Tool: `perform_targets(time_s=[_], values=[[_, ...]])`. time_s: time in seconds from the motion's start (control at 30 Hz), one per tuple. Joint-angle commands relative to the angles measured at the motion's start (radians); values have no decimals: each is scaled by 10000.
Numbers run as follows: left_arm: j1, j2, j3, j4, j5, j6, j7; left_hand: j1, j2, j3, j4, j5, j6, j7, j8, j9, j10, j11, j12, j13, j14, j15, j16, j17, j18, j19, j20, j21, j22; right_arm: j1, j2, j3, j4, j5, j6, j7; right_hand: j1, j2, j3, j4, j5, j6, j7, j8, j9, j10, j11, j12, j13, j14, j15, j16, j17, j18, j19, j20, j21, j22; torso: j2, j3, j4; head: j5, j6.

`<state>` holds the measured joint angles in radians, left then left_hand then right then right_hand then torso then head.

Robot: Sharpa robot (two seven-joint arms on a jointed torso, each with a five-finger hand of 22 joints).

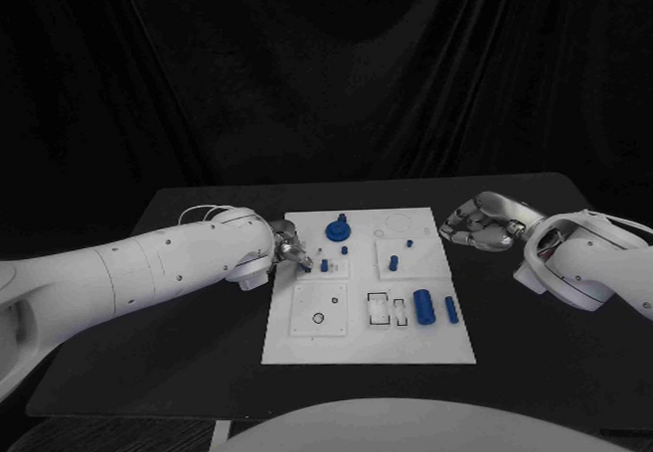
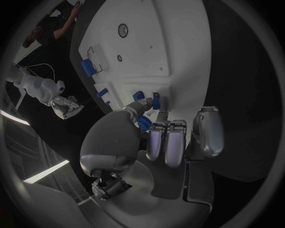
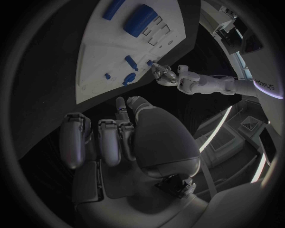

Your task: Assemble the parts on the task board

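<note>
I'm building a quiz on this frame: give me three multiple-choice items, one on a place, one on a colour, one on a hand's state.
1. Where is the left hand?
A. at the board's left edge
B. at the table's near edge
C. off the table

2. What colour are the parts?
A. red
B. blue
C. green

3. What is the right hand doing?
A. gripping the board
B. holding a part
C. holding nothing, fingers curled

Key: 1 A, its fingers meet small parts at the left side of the board. 2 B, every part is blue. 3 C, it hangs beside the board's far right corner with nothing in it.
</note>
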<state>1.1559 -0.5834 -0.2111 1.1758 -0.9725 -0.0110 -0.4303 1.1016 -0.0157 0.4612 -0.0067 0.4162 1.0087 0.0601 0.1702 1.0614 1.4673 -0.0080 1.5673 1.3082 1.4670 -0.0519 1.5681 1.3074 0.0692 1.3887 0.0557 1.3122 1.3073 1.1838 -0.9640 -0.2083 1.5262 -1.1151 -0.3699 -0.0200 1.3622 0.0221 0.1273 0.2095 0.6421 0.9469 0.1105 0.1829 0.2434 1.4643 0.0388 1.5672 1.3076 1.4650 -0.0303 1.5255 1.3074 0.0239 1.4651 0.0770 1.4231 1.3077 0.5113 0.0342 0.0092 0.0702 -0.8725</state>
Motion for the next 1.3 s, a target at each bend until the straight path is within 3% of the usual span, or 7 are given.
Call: perform_targets(time_s=[0.03, 1.3], values=[[-60, 16, -17, 25, 57, 182, 40, -16, 87, 71, -12, 57, -4, -85, 56, 14, 1035, -77, 35, 2626, 1038, -60, 27, 2634, -22, 21, 1, -63, 1749, -28, -6, 7, 1, -12, 64, -165, 111, 1, 61, -13, 47, -37, 60, 12, 7, 1065, -22, 36, 2632, 850, -37, -30, 1681, 164, 315, -36, -37, 2087, -2, 6, 2, 3, -2], [-69, -145, -17, 154, 57, 359, -175, 19, 79, 115, -60, 77, -27, -80, 56, 27, 1035, -72, 35, 2626, 1038, -56, 27, 2634, -12, -12, 1, -111, 1734, -92, 45, 7, -65, -12, 172, -213, 112, 3, 77, -22, 45, -42, 63, 10, 8, 1065, -18, 36, 2632, 849, -34, -32, 1675, 164, 316, -34, -37, 2088, 1, 6, -2, 52, -2]])
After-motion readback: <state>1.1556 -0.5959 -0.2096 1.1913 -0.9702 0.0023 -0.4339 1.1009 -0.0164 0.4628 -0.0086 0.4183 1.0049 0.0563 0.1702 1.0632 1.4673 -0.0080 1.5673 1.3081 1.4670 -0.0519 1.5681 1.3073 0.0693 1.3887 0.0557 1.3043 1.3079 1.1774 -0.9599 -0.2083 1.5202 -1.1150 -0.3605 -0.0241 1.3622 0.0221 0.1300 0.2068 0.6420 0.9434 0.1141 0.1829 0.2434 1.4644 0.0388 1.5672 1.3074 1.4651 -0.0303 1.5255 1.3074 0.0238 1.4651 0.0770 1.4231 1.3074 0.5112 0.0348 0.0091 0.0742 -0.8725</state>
